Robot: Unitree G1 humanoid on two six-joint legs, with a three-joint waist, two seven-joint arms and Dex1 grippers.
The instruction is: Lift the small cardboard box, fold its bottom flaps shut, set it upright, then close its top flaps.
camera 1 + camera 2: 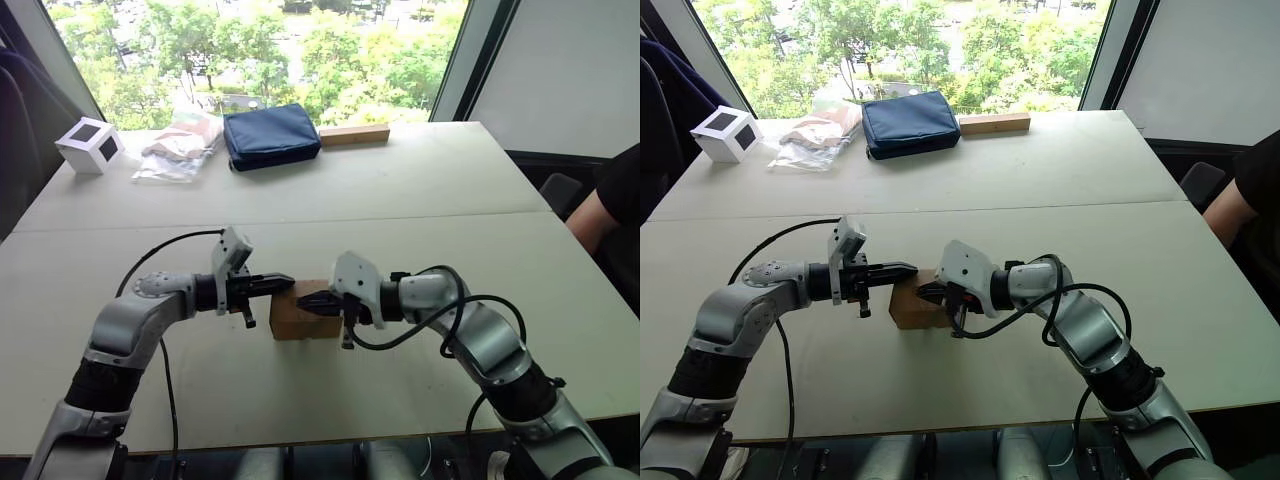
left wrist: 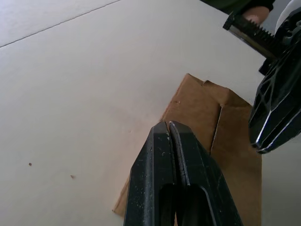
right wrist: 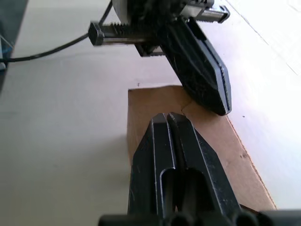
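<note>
The small cardboard box [image 1: 303, 323] stands on the table between my two arms, a plain brown carton. Its top flaps [image 2: 204, 106] lie folded down flat, with a seam running between them. The bottom flaps are hidden under it. My left gripper [image 1: 286, 283] is shut with nothing between its fingers, its tip just over the box's top left edge. My right gripper [image 1: 306, 300] is also shut and empty, its tip over the top from the right, close to the left one. From the right wrist the box top [image 3: 149, 102] lies beneath both fingertips.
At the far edge of the table [image 1: 450, 190] sit a white cube with dark faces [image 1: 90, 145], a plastic bag [image 1: 180, 148], a navy pouch [image 1: 270, 134] and a long wooden block [image 1: 354, 134]. A person's arm [image 1: 608, 208] shows at the right edge.
</note>
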